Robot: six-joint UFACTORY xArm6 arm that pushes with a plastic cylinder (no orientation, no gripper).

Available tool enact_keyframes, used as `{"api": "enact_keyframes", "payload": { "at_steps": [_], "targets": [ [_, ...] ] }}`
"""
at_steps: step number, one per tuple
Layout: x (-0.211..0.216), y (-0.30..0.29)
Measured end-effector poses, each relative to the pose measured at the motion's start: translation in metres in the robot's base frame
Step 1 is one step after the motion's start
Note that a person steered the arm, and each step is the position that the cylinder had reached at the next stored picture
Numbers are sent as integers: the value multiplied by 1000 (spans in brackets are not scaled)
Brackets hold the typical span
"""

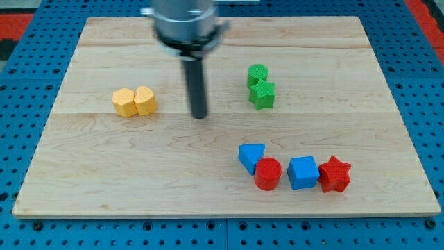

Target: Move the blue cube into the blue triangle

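The blue cube (302, 172) sits near the view's bottom right, between a red cylinder (268, 173) on its left and a red star (335, 174) on its right. The blue triangle (250, 156) lies just up-left of the red cylinder, touching it. My tip (200, 115) is near the board's middle, well to the upper left of the blue cube and the blue triangle, touching no block.
Two yellow blocks (134, 102) sit side by side at the view's left. A green cylinder (257, 74) and a green star (262, 94) stand together right of my tip. The wooden board (104, 173) rests on a blue pegboard.
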State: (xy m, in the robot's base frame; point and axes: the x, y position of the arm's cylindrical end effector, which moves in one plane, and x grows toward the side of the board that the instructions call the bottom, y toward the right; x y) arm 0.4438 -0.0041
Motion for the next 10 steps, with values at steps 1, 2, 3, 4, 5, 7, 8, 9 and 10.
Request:
{"api": "enact_keyframes", "payload": {
  "at_steps": [1, 2, 3, 4, 5, 7, 8, 9, 10],
  "targets": [
    [7, 105],
    [21, 200],
    [84, 240],
    [161, 231],
    [173, 180],
    [142, 131],
    [125, 131],
    [124, 141],
    [116, 143]
  ]
}}
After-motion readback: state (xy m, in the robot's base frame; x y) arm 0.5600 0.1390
